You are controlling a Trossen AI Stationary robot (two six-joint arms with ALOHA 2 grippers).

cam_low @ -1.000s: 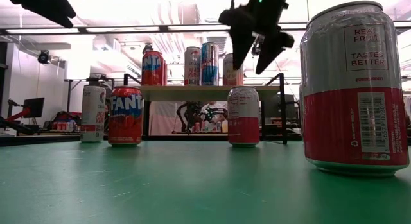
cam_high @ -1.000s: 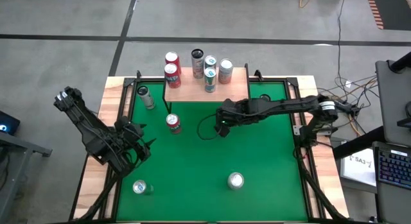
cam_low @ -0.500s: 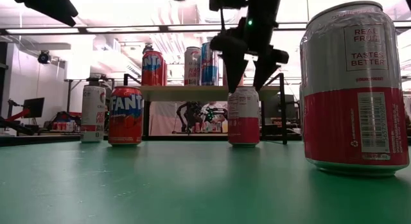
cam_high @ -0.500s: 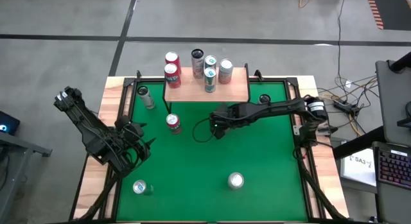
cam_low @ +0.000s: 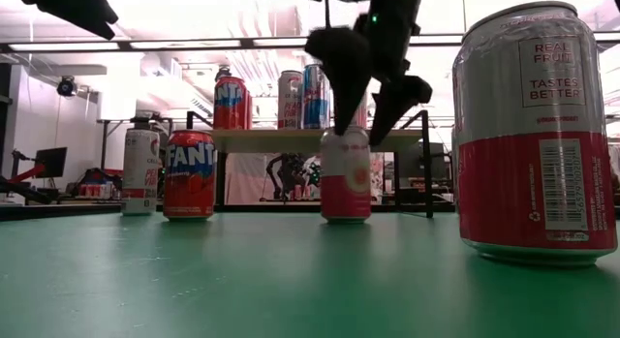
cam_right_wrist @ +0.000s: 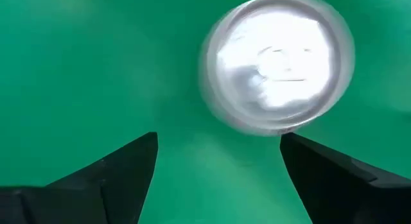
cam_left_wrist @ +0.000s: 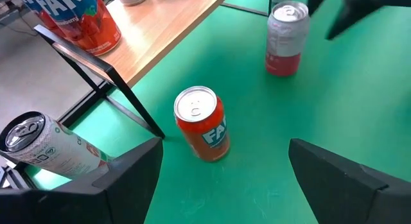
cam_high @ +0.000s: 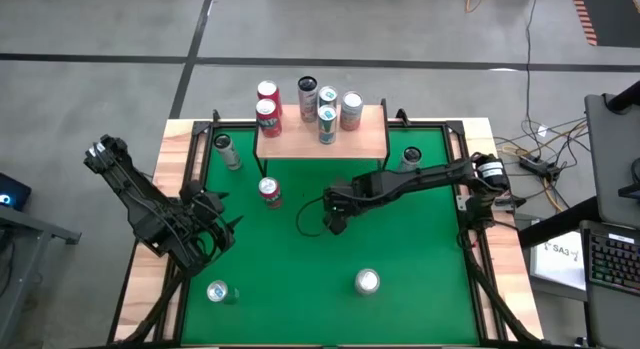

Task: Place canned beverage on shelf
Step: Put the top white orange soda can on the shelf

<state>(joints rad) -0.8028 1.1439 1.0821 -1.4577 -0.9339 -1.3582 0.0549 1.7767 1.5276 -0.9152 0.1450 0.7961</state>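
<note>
**Right gripper poised over a can; nothing lifted yet, shelf run still to come.**

Nearest, two loose cans [cam_high: 367, 281] stand on the green table [cam_high: 400, 249], untouched. The left gripper [cam_high: 207, 234] waits at the table's left side, fingers wide apart and empty. Mid-table, the right gripper [cam_low: 359, 125] hangs just above the pink-and-white can [cam_low: 346, 178], fingers open but off to one side of its top, not yet down around it; the can stands upright on the table. A Fanta can [cam_high: 270, 192] stands to its left, in front of the shelf [cam_high: 365, 139]. The shelf already holds several cans [cam_high: 327, 121], with bare wood to their right. Gripping, lifting and placing look still to do.
</note>
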